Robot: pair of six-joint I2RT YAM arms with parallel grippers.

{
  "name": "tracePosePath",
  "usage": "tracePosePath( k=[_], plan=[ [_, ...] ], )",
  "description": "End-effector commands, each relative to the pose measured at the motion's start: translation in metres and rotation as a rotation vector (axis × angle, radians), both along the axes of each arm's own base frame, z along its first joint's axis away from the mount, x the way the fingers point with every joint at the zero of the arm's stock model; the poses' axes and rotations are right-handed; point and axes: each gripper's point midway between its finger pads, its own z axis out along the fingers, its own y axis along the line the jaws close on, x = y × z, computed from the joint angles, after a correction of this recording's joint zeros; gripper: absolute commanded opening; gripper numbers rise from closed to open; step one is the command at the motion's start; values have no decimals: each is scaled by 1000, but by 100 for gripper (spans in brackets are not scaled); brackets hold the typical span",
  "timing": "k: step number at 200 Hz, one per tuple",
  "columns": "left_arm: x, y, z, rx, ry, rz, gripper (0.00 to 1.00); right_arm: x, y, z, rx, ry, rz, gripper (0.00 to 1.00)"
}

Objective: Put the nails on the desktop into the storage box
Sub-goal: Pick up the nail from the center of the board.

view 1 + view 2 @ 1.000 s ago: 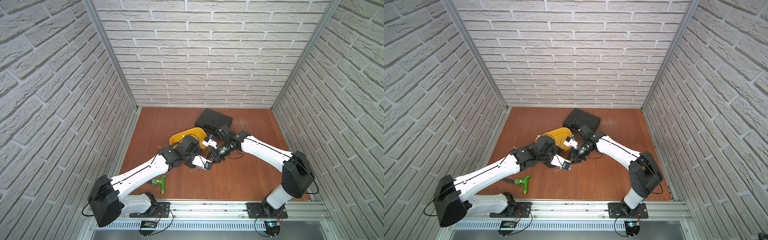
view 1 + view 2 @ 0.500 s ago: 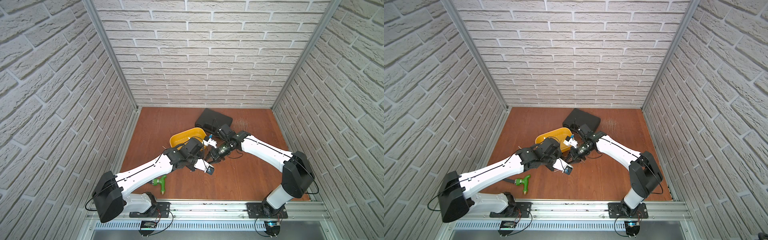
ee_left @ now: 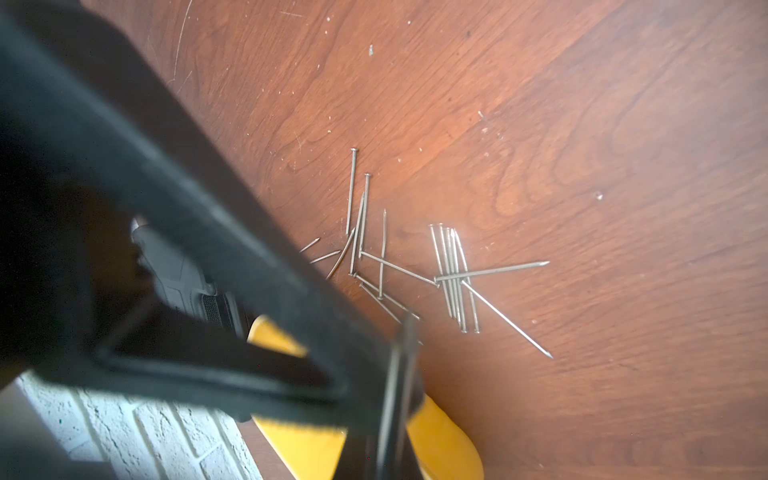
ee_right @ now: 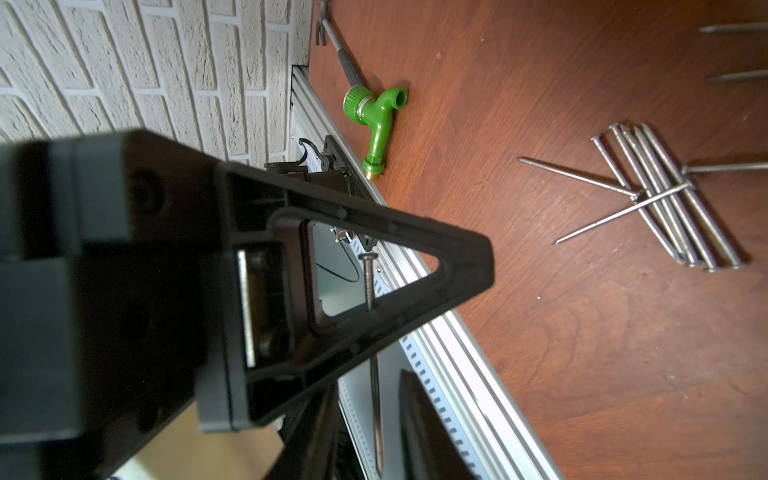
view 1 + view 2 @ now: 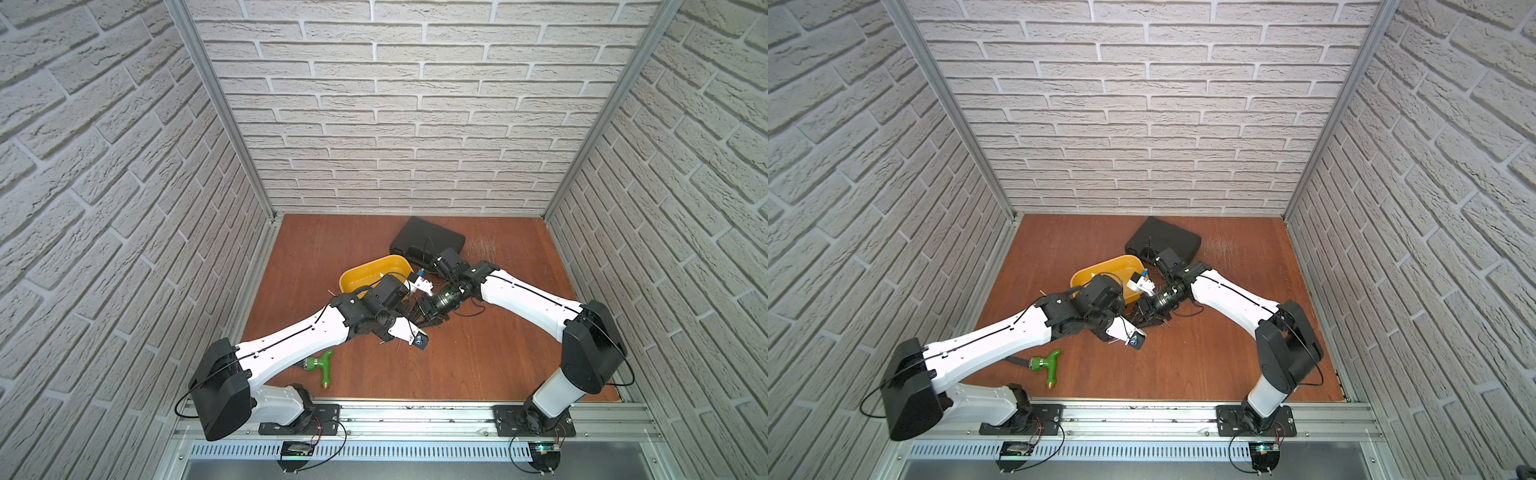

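— At the tip of the left hand [image 3: 376, 395], what is that grey streak?
— Blurred, but it is one nail [image 3: 399, 365]. The fingers are pressed together on it, so I read it as clamped there.
— And the right hand [image 5: 430, 318]?
— It sits tip to tip with the left, just beside the storage box [image 5: 365, 274]. In its wrist view what looks like that nail shows through one finger's window. Its fingers stand apart; whether they are opening or closing I cannot tell.
— Why meet like that?
— My guess is a pass from hand to hand, to get a better hold before the drop into the box.
— The rest of the nails [image 3: 455, 278]?
— Loose on the desk [image 3: 582, 124]: a tight bundle with others crossed over it, near the box. The box sits close, likely to keep each carry short.
— Anything else?
— A green tap fitting [image 4: 376, 120] near the desk's front edge and a black case [image 5: 428, 241] just beyond the box, both out of the way.
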Motion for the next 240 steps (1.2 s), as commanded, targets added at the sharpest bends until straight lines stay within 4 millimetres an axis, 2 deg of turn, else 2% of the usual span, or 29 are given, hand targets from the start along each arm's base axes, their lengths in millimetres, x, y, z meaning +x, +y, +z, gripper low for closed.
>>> tracePosePath(
  k=[1,19,49,62,76,109,161,185,240],
  plan=[
    [3,-1,3,-43,59,81,0,19,-15,18,16,-54,-57,38],
    [6,3,0,-95,138,183,0,41,-39,26,-11,-96,-158,40],
    [22,9,1,-232,250,439,0,73,-77,39,-73,-200,-330,42],
    [28,12,5,-300,289,545,0,80,-86,42,-92,-228,-372,43],
    [45,21,15,-395,312,734,0,85,-94,40,-137,-262,-408,42],
    [74,55,25,-526,417,1185,0,89,-107,35,-197,-324,-477,42],
    [95,96,11,-728,635,1753,0,78,-110,25,-280,-406,-462,42],
    [104,103,2,-803,754,1881,0,72,-107,19,-313,-428,-436,42],
    [130,111,-32,-767,764,2022,0,60,-86,1,-358,-451,-365,41]
  ],
)
